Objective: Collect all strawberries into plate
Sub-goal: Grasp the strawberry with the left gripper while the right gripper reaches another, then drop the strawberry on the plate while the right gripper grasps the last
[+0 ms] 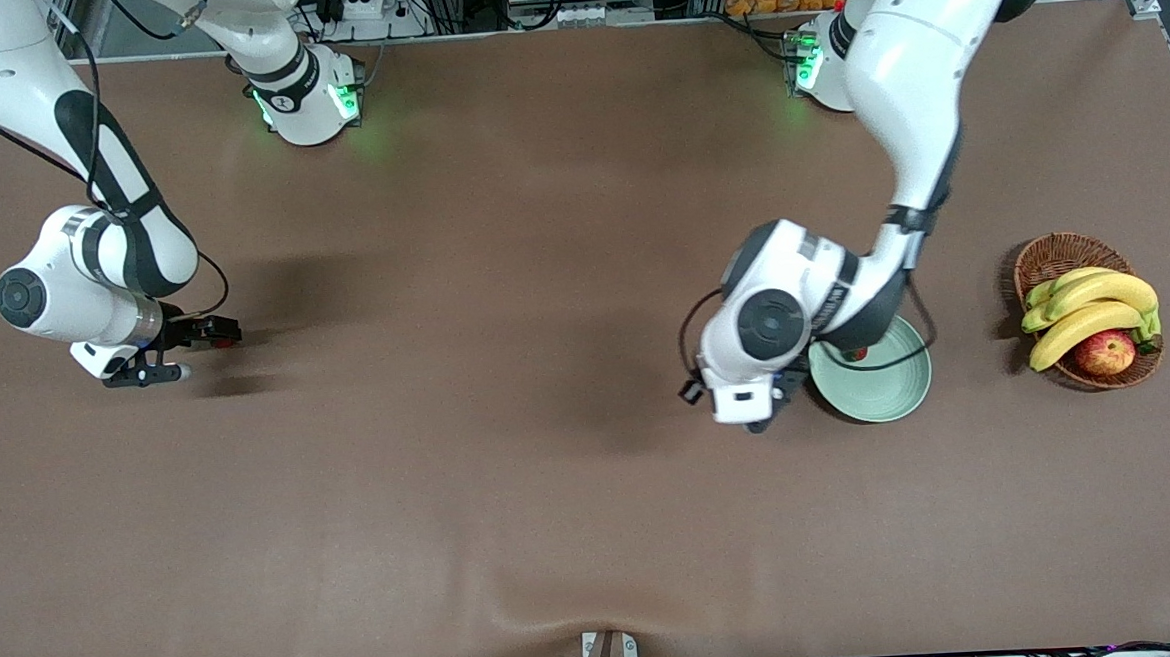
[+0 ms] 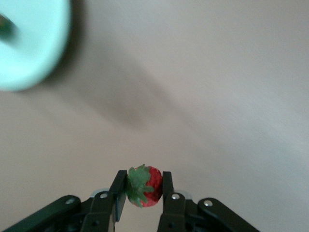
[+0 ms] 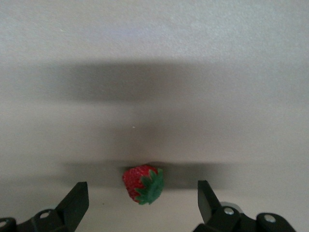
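Brown table (image 1: 514, 492), three berries in play.
Front view: one strawberry (image 1: 855, 354) lies in the plate (image 1: 879, 393); the left gripper (image 1: 765, 414) hangs beside its rim. Left wrist view: jaws clamp a second strawberry (image 2: 145, 186), which could roll off if released short. Right wrist view: right gripper (image 3: 140, 205) spread wide around a third strawberry (image 3: 142, 183), risking a nudge.
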`<state>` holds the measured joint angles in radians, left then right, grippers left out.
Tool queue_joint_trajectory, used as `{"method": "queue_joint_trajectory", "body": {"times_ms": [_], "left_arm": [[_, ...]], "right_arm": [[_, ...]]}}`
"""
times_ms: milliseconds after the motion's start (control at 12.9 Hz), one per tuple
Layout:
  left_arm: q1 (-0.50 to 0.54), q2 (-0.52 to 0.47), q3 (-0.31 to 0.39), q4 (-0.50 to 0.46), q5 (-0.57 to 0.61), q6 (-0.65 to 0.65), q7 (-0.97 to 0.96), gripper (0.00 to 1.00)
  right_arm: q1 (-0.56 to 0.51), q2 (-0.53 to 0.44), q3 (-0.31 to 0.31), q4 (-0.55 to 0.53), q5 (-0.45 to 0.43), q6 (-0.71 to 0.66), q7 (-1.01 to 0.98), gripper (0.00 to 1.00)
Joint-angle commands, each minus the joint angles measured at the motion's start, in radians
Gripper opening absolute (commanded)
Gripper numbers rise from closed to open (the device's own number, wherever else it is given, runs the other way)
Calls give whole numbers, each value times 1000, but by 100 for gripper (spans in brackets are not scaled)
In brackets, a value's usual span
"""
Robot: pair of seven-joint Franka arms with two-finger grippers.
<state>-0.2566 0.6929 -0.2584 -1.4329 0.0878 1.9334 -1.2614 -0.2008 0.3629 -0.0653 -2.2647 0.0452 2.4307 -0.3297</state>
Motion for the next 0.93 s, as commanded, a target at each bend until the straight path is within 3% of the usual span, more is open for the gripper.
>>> {"method": "queue_joint_trajectory", "body": {"times_ms": [0, 155, 310, 465, 542, 620, 697, 852], "left_arm": [[86, -75, -9, -104, 53, -57, 155, 0], [132, -90, -9, -173, 128, -57, 226, 0], [167, -98, -10, -239, 243, -48, 226, 7], [217, -98, -19, -276, 273, -25, 246, 16], [226, -96, -19, -278, 274, -24, 266, 33], [243, -96, -19, -276, 276, -18, 273, 74], [247, -99, -19, -271, 276, -14, 290, 100], [244, -128, -22, -270, 271, -16, 298, 100]], "right_arm": [[-26, -1, 19, -16, 28, 4, -5, 100], [-23, 8, 19, -16, 50, 4, -5, 94], [-23, 19, 19, -12, 54, 10, -5, 87], [-25, 24, 19, -9, 54, 13, -5, 80], [-25, 24, 21, -7, 54, 13, -5, 78], [-23, 24, 21, -7, 56, 13, -5, 76], [-22, 25, 21, -6, 70, 13, -5, 72], [-15, 25, 19, -6, 88, 13, -5, 52]]}}
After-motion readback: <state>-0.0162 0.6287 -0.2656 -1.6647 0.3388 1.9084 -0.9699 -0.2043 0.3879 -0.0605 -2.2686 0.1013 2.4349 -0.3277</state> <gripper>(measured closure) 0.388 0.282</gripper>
